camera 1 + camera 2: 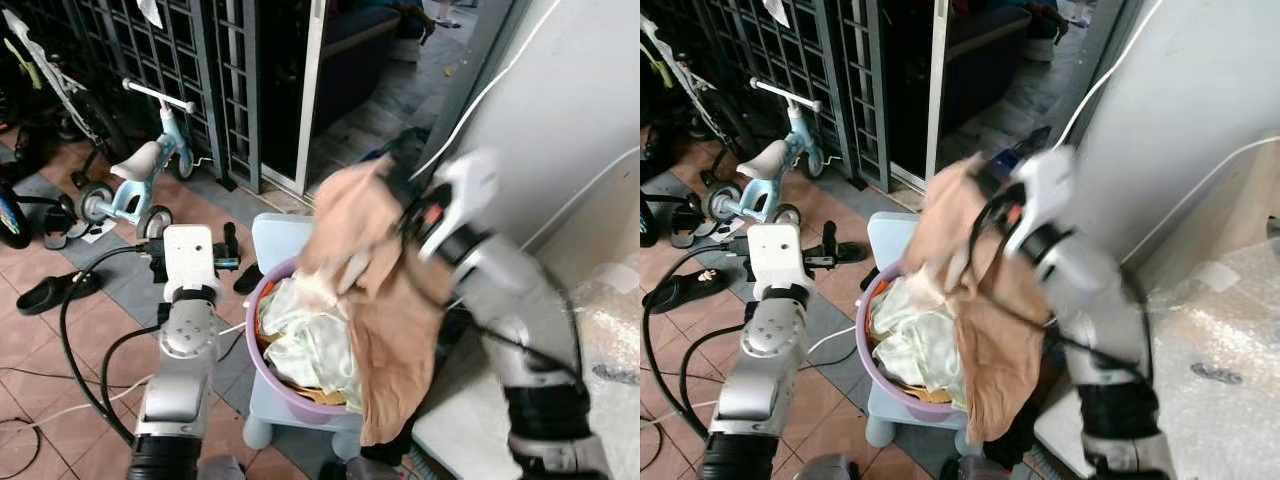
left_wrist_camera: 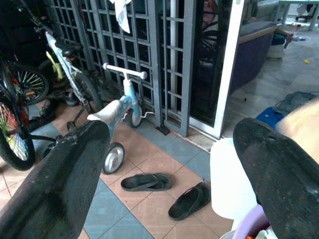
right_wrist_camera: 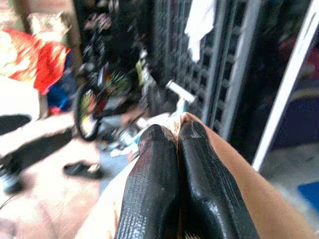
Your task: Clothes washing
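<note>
Tricycle point(image 1: 135, 180), sandals point(image 2: 169, 191) beside laundry basin point(image 1: 262, 365).

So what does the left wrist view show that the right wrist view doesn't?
Left wrist alone: two black sandals on the tiles, and the purple basin's rim. Right wrist alone: the right end effector pinched shut on the tan garment, and red cloth. Both: the left end effector open and empty, and the child's balance bike by the dark grille gate.
</note>
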Robot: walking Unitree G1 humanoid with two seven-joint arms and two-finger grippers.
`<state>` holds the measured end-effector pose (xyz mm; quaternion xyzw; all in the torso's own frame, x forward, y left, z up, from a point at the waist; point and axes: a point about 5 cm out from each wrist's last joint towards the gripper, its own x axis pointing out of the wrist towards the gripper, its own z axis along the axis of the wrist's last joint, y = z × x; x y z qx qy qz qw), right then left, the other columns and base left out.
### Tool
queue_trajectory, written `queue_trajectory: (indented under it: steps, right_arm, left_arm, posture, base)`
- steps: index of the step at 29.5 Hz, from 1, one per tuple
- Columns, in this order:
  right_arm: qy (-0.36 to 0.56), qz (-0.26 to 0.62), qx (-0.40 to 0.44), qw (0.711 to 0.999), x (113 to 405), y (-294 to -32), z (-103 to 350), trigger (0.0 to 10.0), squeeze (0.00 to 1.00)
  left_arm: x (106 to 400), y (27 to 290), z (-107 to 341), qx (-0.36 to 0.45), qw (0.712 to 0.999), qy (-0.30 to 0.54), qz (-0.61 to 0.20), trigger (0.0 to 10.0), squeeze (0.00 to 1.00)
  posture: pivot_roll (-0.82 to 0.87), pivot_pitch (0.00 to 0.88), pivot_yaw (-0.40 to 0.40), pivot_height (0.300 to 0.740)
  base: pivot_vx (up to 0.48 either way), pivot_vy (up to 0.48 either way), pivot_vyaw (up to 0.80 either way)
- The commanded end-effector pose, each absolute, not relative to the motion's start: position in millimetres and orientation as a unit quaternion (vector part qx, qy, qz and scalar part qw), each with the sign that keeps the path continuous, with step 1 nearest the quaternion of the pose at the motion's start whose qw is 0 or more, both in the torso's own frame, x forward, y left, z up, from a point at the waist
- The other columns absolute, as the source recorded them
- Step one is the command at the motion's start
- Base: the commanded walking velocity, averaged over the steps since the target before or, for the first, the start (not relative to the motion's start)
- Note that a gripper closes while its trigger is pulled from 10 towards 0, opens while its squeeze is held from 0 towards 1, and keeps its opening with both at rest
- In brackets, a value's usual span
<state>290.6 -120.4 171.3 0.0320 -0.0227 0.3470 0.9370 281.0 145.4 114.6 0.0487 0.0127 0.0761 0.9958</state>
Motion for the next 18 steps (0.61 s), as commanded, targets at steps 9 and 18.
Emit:
queue_trajectory:
  steps: [9, 18]
  right_arm:
    - [0.064, 0.406, -0.094, 0.907, 278, -129, 142, 0.0, 0.0]
    - [0.216, 0.393, -0.182, 0.875, 264, -156, 95, 10.0, 1.0]
  left_arm:
    - [278, 142, 111, 0.05, 0.996, 0.02, 0.064, 10.0, 0.0]
    - [275, 141, 106, 0.049, 0.996, 0.03, 0.064, 10.0, 0.0]
  posture:
    - [0.0, 0.0, -0.067, 0.74]
    - [0.0, 0.0, -0.071, 0.74]
  base:
    - [0.0, 0.0, 0.0]
    - [0.0, 0.0, 0.0]
